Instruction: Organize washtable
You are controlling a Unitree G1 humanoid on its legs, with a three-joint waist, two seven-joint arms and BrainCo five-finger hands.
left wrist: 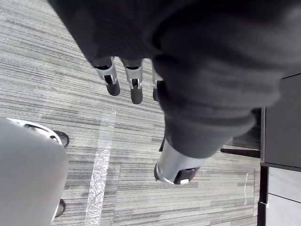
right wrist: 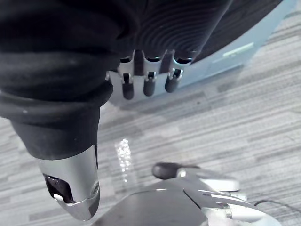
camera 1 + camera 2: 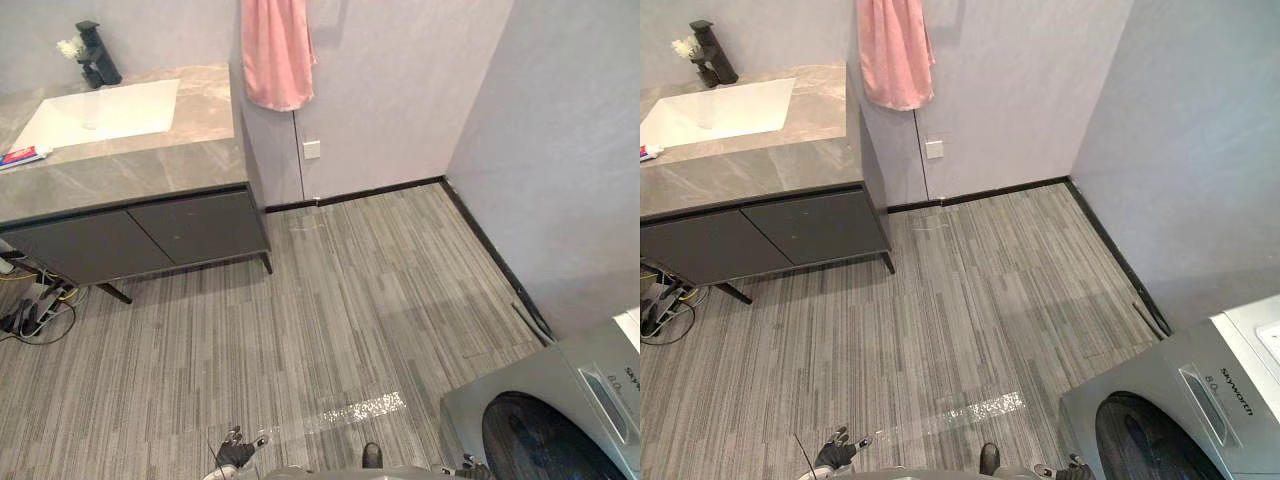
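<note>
Hanging low, left hand (image 1: 135, 89) and right hand (image 2: 148, 84) have relaxed, straight fingers and hold nothing, well apart from one washtable (image 3: 190, 160) ahead to the left. One washing machine (image 3: 520, 385), one pink towel (image 3: 275, 50), one black faucet (image 3: 97, 55), one tube (image 3: 22, 156) on the counter.

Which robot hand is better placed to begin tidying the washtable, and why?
Probably the left robot hand: the washtable stands ahead on the robot's left, while the right robot hand hangs beside the washing machine. Both are open, empty and far from it.
</note>
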